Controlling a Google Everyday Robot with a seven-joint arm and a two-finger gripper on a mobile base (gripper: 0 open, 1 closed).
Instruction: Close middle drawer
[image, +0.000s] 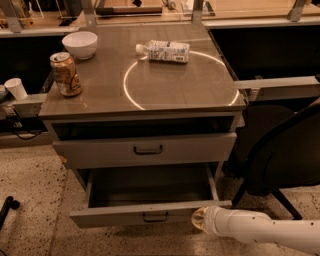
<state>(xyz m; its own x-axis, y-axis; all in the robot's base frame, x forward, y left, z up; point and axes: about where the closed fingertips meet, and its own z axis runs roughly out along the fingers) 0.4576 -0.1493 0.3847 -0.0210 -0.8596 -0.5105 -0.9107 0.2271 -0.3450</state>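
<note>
The middle drawer (115, 217) is pulled far out of the grey cabinet. Its long tray looks empty, and its low front panel has a small black bar handle (155, 217). Above it, the taller-fronted grey drawer (145, 150) is nearly shut. The lowest drawer is hidden under the open one. My gripper (199, 220) is at the end of the white arm, which comes in from the lower right. Its tip is at the right end of the middle drawer's front panel, touching or almost touching it.
On the cabinet top are a white bowl (80, 44), a drink can (65, 74) and a lying plastic bottle (164, 51) inside a ring of light. A black office chair (280, 155) stands close on the right. A white cup (16, 88) sits on a ledge to the left.
</note>
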